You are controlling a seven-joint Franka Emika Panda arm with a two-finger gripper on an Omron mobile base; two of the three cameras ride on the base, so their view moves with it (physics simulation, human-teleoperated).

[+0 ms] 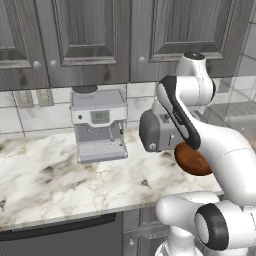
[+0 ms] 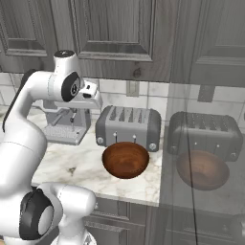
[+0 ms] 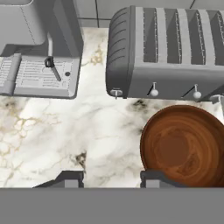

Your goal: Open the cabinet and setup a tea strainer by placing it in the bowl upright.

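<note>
reddish-brown bowl, grey toaster

Your two base views flank the arm, both facing the toaster; your hand view looks down close on it.

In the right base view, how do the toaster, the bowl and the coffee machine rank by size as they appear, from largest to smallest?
1. toaster, the widest.
2. bowl, clearly narrower than the toaster.
3. coffee machine; the arm hides much of it and it stands farther back, so its place is unsure.
</note>
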